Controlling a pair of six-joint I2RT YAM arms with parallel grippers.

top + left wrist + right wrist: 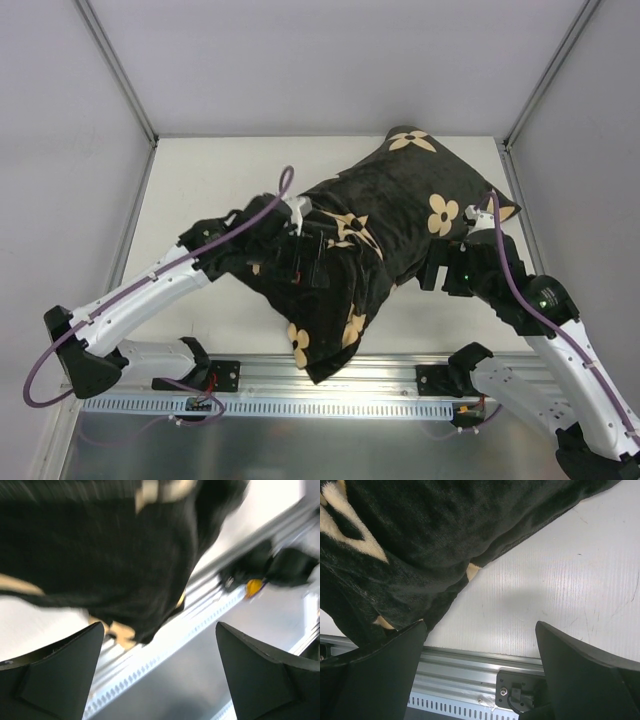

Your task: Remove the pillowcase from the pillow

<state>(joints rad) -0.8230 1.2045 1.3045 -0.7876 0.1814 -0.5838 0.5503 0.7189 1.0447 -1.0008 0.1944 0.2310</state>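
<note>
The left gripper (pixel 159 630) has its fingers (pixel 60 675) spread wide with nothing between them. The black flower-printed pillowcase (pixel 110 560) lies just ahead of the fingertips, blurred, and its lowest fold hangs beside the finger at the view's left. The right gripper (pixel 480 627) is likewise spread and empty, with the pillowcase ahead of it and reaching the finger at that view's left, and bare table (pixel 560 580) ahead of the other finger.
</note>
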